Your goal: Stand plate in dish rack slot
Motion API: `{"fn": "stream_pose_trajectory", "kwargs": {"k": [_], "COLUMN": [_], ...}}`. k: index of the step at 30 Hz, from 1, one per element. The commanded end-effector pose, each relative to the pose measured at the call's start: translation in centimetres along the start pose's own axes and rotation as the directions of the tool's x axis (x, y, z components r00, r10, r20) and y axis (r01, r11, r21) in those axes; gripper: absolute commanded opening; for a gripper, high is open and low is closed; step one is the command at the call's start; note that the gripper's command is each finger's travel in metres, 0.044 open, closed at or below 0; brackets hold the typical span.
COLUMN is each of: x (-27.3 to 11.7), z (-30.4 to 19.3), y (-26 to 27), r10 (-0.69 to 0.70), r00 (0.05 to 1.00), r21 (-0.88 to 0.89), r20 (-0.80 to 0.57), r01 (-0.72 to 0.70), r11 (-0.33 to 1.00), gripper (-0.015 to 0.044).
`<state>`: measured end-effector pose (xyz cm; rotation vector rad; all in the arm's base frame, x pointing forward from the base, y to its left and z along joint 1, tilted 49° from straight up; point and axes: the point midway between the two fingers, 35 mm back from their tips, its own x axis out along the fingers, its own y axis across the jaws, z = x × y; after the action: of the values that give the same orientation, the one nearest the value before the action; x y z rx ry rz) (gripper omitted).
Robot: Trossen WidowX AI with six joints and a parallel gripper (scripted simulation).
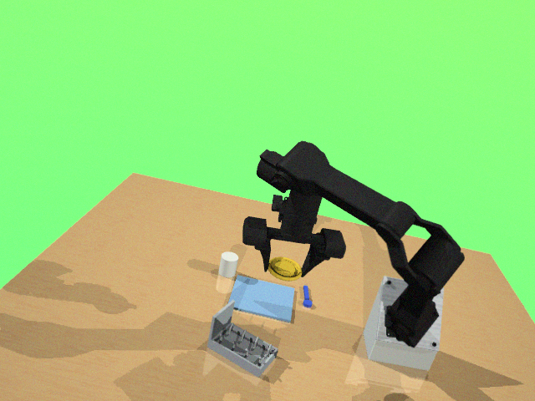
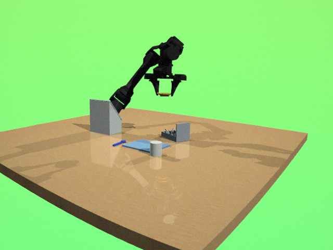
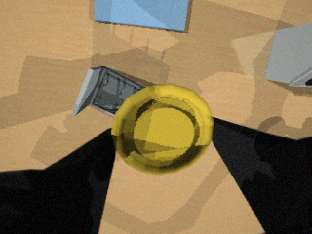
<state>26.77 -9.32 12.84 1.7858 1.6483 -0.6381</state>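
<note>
The yellow round plate (image 1: 285, 267) (image 2: 164, 94) (image 3: 165, 131) is held across its rim between the two black fingers, lying about flat, high above the table. My gripper (image 1: 283, 272) (image 2: 164, 95) (image 3: 162, 128) is shut on the plate and points down. The grey dish rack (image 1: 236, 356) (image 2: 182, 132) (image 3: 84, 93) stands on the table, with short rails inside and one tall end wall. In the wrist view the plate hides part of the rack. The plate is not touching the rack.
A light blue flat board (image 1: 263, 297) (image 2: 138, 145) (image 3: 141, 14) lies beside the rack. A white cylinder (image 1: 227, 264) (image 2: 155, 148) stands by the board's corner. A small blue utensil (image 1: 307, 296) (image 2: 119, 142) lies on its other side. The arm's grey base block (image 1: 399, 357) (image 2: 100, 117) stands on the table.
</note>
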Motion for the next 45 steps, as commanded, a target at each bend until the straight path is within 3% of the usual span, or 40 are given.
{"fn": "stream_pose_trajectory", "kwargs": {"k": [1, 15, 23, 34, 45], "x": [0.1, 0.9, 1.2, 4.7, 7.4], "z": [-1.9, -6.5, -6.4, -4.7, -3.0], "y": [-0.7, -3.1, -3.2, -4.2, -4.4], "r10": [0.006, 0.014, 0.004, -0.112, -0.126], "r00": [1.000, 1.000, 1.000, 0.963, 0.872], "r21": [0.153, 0.547, 0.536, 0.361, 0.172], "r20": [0.002, 0.008, 0.021, 0.246, 0.472], "r01": [-0.006, -0.017, -0.015, 0.016, 0.050], "r11": [0.988, 0.837, 0.844, 0.932, 0.984], "gripper": [0.0000, 0.0000, 0.0000, 0.0000, 0.0000]}}
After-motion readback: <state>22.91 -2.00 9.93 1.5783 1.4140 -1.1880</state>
